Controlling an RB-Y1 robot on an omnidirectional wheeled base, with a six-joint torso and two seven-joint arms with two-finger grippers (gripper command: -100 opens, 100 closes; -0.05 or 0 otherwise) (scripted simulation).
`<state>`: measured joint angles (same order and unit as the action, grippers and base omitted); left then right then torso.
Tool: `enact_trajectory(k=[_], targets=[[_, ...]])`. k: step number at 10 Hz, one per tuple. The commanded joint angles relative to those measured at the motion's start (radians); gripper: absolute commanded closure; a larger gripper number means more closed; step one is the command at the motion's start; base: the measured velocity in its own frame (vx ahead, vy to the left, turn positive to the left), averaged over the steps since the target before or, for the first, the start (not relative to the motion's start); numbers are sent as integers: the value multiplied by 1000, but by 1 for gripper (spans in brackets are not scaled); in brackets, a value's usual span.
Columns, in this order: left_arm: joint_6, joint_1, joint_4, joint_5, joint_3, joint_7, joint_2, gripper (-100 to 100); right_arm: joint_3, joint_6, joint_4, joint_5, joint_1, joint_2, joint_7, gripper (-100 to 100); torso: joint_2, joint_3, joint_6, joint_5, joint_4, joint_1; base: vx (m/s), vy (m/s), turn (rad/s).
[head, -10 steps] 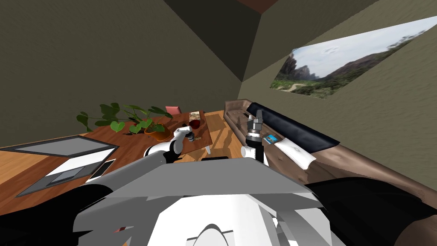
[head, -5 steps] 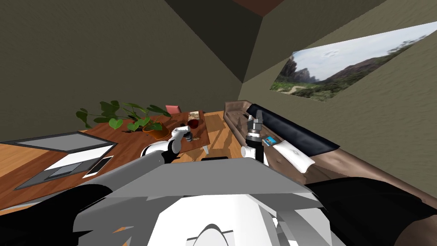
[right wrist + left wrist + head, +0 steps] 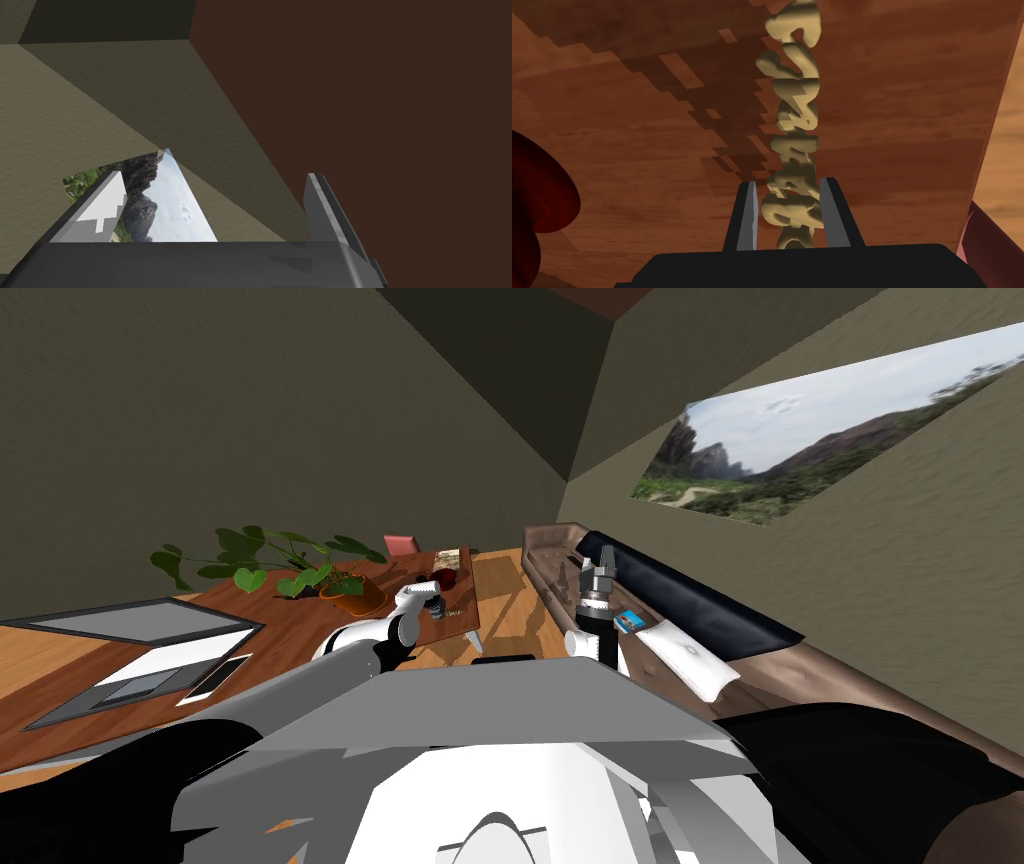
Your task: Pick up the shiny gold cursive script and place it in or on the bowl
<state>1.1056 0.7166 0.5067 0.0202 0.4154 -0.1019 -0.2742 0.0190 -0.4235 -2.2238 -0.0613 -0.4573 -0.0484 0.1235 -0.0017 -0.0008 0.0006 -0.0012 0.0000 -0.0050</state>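
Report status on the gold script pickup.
Left hand shut on gold script over wooden table. Right hand open, raised. Dark red bowl close beside, nothing between.

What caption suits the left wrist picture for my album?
Left gripper shut on the gold cursive script, above a wooden table, dark red bowl nearby.
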Motion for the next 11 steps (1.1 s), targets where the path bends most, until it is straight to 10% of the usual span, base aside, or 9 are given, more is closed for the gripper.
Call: enact_trajectory(k=[1,11], targets=[[36,-6,22,4,2,-30,-29,100,0,0,0,0,0,0,0,0,0,0,0,0,0,0,34,-106,41],[166,-15,44,-11,46,-205,-190,100,0,0,0,0,0,0,0,0,-4,-2,-1,-1,-1,-1,83,-159,26]])
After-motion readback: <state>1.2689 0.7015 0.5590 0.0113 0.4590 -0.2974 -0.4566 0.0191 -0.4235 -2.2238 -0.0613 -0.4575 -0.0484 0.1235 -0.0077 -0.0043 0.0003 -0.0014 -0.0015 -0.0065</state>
